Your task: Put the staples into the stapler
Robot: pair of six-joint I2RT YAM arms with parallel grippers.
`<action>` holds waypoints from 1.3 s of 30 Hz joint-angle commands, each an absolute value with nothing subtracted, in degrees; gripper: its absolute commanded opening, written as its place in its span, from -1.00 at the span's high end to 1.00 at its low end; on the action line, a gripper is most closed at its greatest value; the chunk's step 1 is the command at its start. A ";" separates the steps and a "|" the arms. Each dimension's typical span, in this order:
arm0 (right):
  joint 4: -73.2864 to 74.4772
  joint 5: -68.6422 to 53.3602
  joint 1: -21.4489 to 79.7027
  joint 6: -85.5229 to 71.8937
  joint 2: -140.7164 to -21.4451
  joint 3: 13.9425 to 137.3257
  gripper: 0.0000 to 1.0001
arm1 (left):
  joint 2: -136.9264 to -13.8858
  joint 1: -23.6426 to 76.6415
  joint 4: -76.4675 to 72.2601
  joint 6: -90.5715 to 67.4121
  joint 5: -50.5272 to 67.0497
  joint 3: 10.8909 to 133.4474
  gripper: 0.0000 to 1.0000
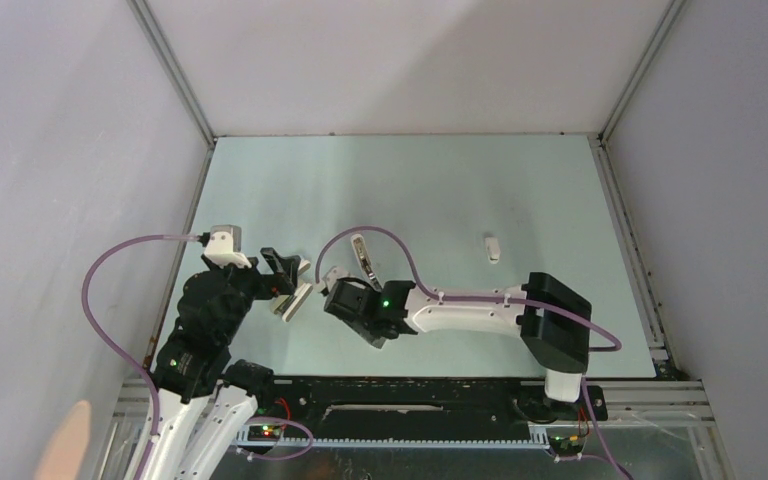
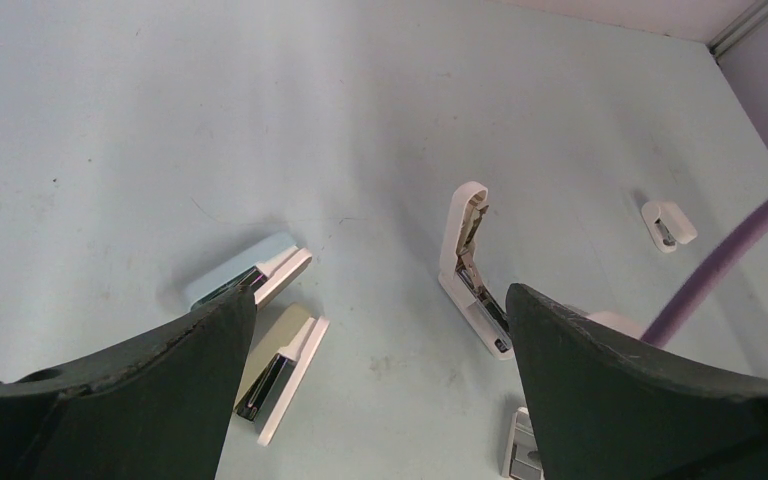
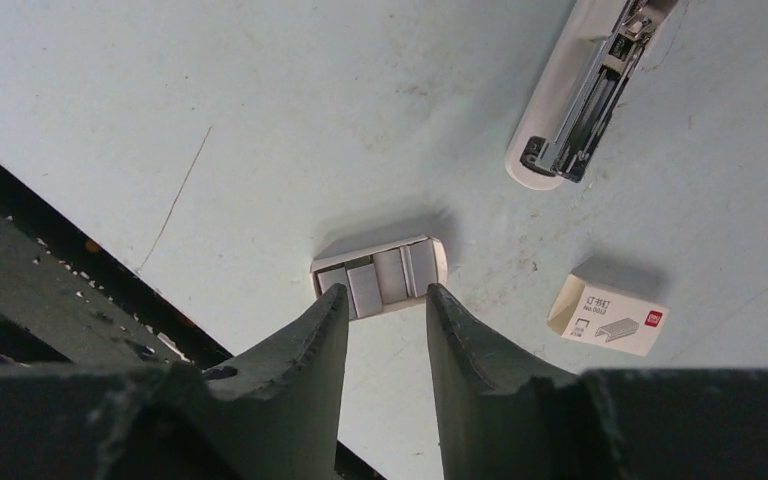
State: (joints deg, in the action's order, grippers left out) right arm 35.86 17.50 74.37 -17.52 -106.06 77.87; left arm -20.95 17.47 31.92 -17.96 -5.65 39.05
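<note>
The stapler [image 2: 456, 240] lies opened on the table [image 2: 260, 100], at two o'clock from the left claw [image 2: 380, 300], whose jaws are spread wide and empty. Rightward, the staples [image 3: 378, 278] sit in a white tray [image 3: 438, 262] at twelve o'clock, just against the right claw [image 3: 382, 291]. Its jaws are half-parted, clenching nothing, with the stapler at its one o'clock.

Open across far half & R side of tabletop [image 1: 410, 180], free to pass. Crowded at L-centre w/ stapler [image 1: 362, 256], staples [image 3: 378, 280], small box [image 3: 608, 317], two bars [image 1: 293, 300] close together. Lone white stub [image 1: 492, 248] mid-R, well apart.
</note>
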 commanded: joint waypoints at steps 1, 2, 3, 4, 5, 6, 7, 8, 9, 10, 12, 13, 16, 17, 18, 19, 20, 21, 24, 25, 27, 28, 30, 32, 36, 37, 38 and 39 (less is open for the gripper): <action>34.17 15.54 73.34 -17.87 -106.42 77.27 0.29 | -21.16 17.00 30.48 -18.28 -4.87 39.01 -0.97; 34.00 15.16 73.24 -18.00 -106.82 77.07 0.31 | -21.20 16.97 30.47 -18.28 -4.90 39.02 -0.97; 33.67 14.84 73.23 -18.14 -107.13 76.94 0.32 | -21.20 16.96 30.42 -18.28 -4.91 39.02 -0.97; 33.51 14.58 73.28 -18.31 -107.51 76.80 0.34 | -21.16 16.96 30.43 -18.28 -4.92 39.02 -0.97; 33.37 14.28 73.30 -18.50 -107.88 76.80 0.35 | -21.18 16.96 30.49 -18.28 -4.92 39.02 -0.97; 33.21 13.99 73.29 -18.74 -108.19 76.69 0.36 | -21.17 16.96 30.49 -18.28 -4.92 39.02 -0.97; 32.83 13.83 73.30 -18.99 -108.50 76.53 0.37 | -21.19 16.96 30.43 -18.28 -4.88 39.00 -0.97; 32.65 13.59 73.16 -19.17 -108.85 76.37 0.38 | -21.18 16.96 30.41 -18.26 -4.84 39.02 -0.97; 32.47 13.43 73.16 -19.30 -109.13 76.28 0.39 | -21.18 16.96 30.49 -18.28 -4.80 39.02 -0.97; 32.38 13.10 73.14 -19.47 -109.42 76.29 0.40 | -21.26 16.96 30.49 -18.28 -4.83 39.01 -0.97; 32.14 12.75 73.19 -19.67 -110.04 76.16 0.42 | -21.27 16.96 30.45 -18.28 -4.76 39.02 -0.97; 32.09 12.65 73.21 -19.85 -110.28 76.11 0.43 | -21.25 17.00 30.47 -18.28 -4.75 39.02 -0.97; 31.96 12.71 73.20 -20.23 -110.82 75.73 0.44 | -21.18 16.96 30.45 -18.28 -4.75 39.02 -0.97; 31.92 12.81 73.19 -20.33 -110.97 75.64 0.44 | -21.18 16.96 30.43 -18.27 -4.75 39.02 -0.97; 31.93 12.94 73.16 -20.48 -111.14 75.43 0.45 | -21.18 16.97 30.48 -18.28 -4.70 39.02 -0.97; 31.91 13.28 73.11 -20.62 -111.36 75.27 0.47 | -21.16 16.96 30.47 -18.28 -4.74 39.02 -0.97; 31.84 13.54 73.02 -20.79 -111.49 75.17 0.47 | -21.18 17.01 30.49 -18.28 -4.80 39.02 -0.97; 31.82 13.69 72.99 -20.95 -111.59 75.04 0.48 | -21.16 16.97 30.55 -18.28 -4.81 38.98 -0.97; 32.34 15.65 72.79 -21.71 -111.87 74.71 0.53 | -21.18 16.96 30.51 -18.28 -4.83 39.02 -0.97; 32.61 16.39 72.75 -22.03 -111.96 74.71 0.55 | -21.14 16.96 30.55 -18.28 -4.81 39.02 -0.97; 33.14 17.82 72.73 -22.73 -112.05 74.57 0.59 | -21.25 16.96 30.56 -18.28 -4.86 39.02 -0.97; 33.26 18.33 72.64 -23.11 -112.13 74.49 0.61 | -21.27 16.96 30.56 -18.26 -4.87 39.00 -0.97; 33.27 18.43 72.30 -23.92 -112.07 74.17 0.62 | -21.27 17.01 30.58 -18.28 -4.91 39.02 -0.97; 32.80 17.37 71.96 -24.37 -111.92 73.69 0.63 | -21.31 16.96 30.63 -18.28 -4.90 39.00 -0.97; 31.43 13.97 71.42 -24.69 -111.45 72.83 0.59 | -21.35 17.01 30.67 -18.28 -4.92 39.02 -0.97; 31.17 12.91 71.24 -24.67 -111.57 72.78 0.56 | -21.35 16.97 30.61 -18.28 -4.92 39.02 -0.97; 31.01 11.92 71.08 -24.77 -111.72 72.77 0.54 | -21.36 16.96 30.66 -18.28 -4.92 39.02 -0.97; 30.87 11.19 70.90 -24.93 -111.97 72.78 0.53 | -21.36 16.96 30.65 -18.28 -4.92 39.02 -0.97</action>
State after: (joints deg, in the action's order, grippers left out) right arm 32.21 14.13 72.12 -23.59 -110.76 74.61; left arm -20.95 17.47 31.92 -17.98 -5.58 39.05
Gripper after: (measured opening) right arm 0.221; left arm 0.985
